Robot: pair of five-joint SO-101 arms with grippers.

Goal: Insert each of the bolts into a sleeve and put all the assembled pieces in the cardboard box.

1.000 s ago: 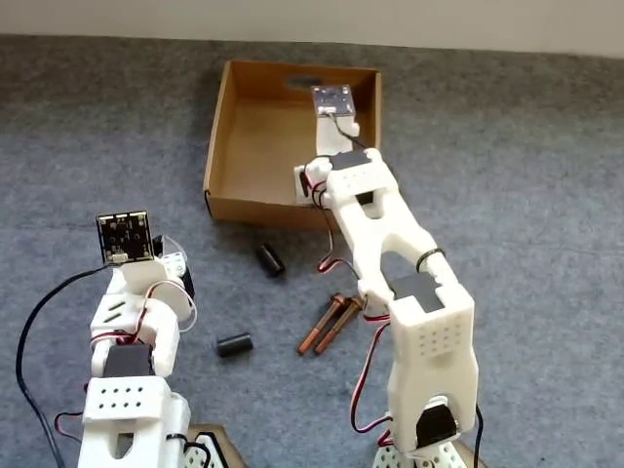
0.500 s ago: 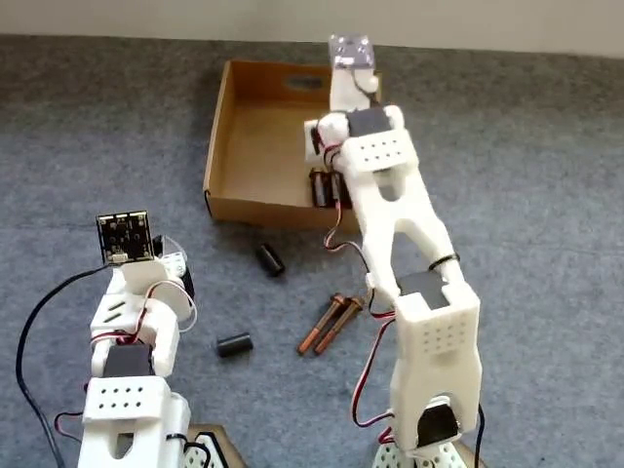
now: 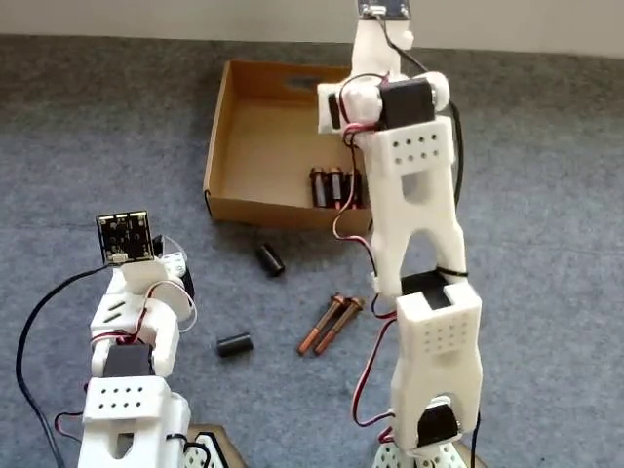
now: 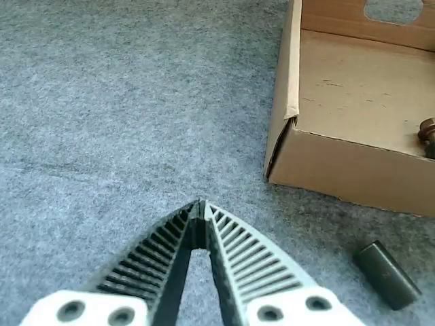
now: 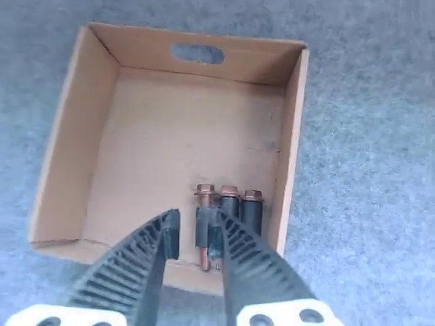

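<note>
- Black right jaws hang slightly parted, empty, over the cardboard box (image 3: 219, 146); my left jaws are pressed together, empty.
- Three assembled pieces (image 5: 230, 204) lie in it; two bolts (image 3: 331, 325) and two sleeves (image 3: 235, 344) wait mid-surface.
- Bolts seem stiff, smooth, roll-prone; I'd pinch mid-shank.
- My right arm (image 3: 419, 195) has risen since a second ago.

No legible txt, apparently.

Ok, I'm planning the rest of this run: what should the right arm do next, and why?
Probably swing the right gripper, fingers open and empty above the box, down toward the two loose bolts and take one: three assembled pieces lie inside, two sleeves wait.
</note>
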